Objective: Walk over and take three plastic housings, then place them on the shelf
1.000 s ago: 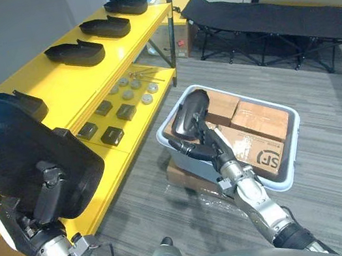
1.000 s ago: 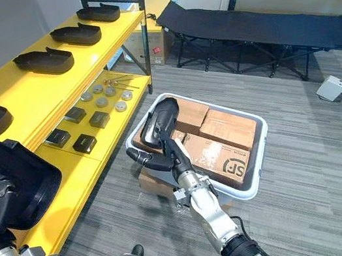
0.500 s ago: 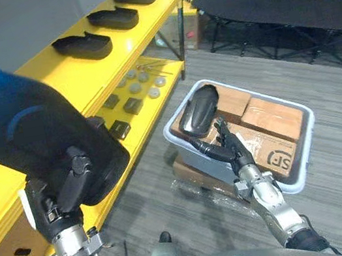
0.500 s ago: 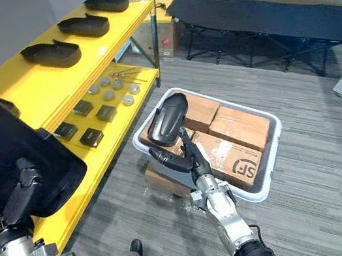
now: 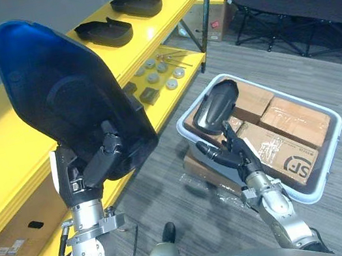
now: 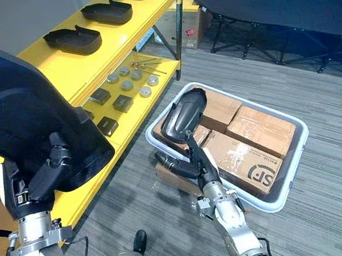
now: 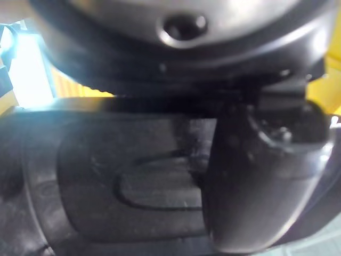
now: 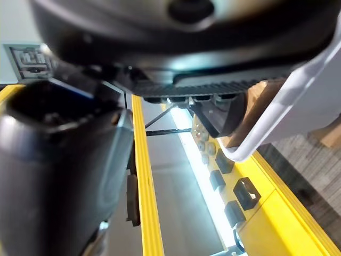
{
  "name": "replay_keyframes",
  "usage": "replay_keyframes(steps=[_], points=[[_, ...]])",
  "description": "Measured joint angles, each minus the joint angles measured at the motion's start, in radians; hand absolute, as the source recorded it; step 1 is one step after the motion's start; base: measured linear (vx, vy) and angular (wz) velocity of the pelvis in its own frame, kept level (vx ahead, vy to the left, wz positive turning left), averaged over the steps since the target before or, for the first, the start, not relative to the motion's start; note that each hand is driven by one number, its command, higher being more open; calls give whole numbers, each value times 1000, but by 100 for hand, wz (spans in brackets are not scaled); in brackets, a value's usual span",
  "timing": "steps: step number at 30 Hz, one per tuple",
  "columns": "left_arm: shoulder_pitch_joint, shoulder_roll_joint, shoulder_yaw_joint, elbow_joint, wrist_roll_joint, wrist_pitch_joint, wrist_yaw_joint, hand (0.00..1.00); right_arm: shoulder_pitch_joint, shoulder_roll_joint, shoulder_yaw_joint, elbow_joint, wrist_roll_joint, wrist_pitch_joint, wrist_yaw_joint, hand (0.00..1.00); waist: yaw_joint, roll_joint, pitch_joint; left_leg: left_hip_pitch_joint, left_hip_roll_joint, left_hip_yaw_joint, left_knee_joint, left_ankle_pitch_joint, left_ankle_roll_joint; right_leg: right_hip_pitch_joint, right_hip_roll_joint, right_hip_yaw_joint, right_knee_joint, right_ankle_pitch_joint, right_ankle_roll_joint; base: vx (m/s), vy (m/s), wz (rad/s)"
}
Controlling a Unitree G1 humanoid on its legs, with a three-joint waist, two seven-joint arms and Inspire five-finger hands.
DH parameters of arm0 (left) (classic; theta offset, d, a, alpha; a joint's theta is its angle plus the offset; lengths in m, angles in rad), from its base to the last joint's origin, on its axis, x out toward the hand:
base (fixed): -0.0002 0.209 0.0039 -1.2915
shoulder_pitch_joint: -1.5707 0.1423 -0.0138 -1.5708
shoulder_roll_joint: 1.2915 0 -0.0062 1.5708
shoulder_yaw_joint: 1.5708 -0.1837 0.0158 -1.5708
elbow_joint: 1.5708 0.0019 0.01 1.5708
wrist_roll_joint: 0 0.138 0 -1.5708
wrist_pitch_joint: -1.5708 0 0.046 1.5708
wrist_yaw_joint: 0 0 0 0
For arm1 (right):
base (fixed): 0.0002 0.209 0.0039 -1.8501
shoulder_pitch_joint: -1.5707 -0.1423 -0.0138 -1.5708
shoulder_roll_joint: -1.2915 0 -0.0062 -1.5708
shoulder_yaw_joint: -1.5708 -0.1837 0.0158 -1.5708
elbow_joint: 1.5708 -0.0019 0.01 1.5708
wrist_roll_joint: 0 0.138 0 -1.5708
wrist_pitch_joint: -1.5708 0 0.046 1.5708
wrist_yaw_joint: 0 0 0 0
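Left hand (image 5: 91,173) raised, clamped on large housing (image 5: 63,97), right hand (image 5: 232,155) upright, open beside smaller housing (image 5: 215,105) in crate (image 5: 338,123)

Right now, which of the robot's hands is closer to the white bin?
Right. The right hand is open beside a small housing in the white bin; the left hand grips a big housing beside the yellow shelf.

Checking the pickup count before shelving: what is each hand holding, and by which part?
Left hand grips the large housing by its lower edge; right hand holds nothing, open by the smaller housing's lower end.
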Motion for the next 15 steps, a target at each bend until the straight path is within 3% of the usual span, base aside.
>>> replay_keyframes(steps=[4,8,13,14,15], points=[[3,0,2,6,0,0,44,0,-12,-22,9,-35,0,-18,0,100,4,25,28,-20,-1,-9,34,-1,1,-12,0,-2,36,-41,-12,-102,-24,16],[20,-2,24,7,5,0,91,0,-36,-22,33,-44,2,-54,1,100,15,20,40,-50,-9,-16,78,-24,5,-27,-11,-8,69,-60,-9,-69,6,9],[17,-10,93,12,37,2,117,0,-93,8,72,-65,21,-74,-2,100,48,-8,59,-118,-84,-21,299,-149,23,9,-82,-32,135,-103,15,11,82,18],[16,-8,106,11,39,3,116,0,-102,19,78,-65,20,-83,-8,100,65,-24,63,-126,-102,-6,356,-183,50,41,-98,-55,114,-104,17,101,167,37],[16,-6,118,10,40,5,115,0,-100,25,78,-67,19,-97,-12,100,70,-25,49,-133,-122,52,413,-237,107,81,-109,-72,130,-91,18,185,174,45]])
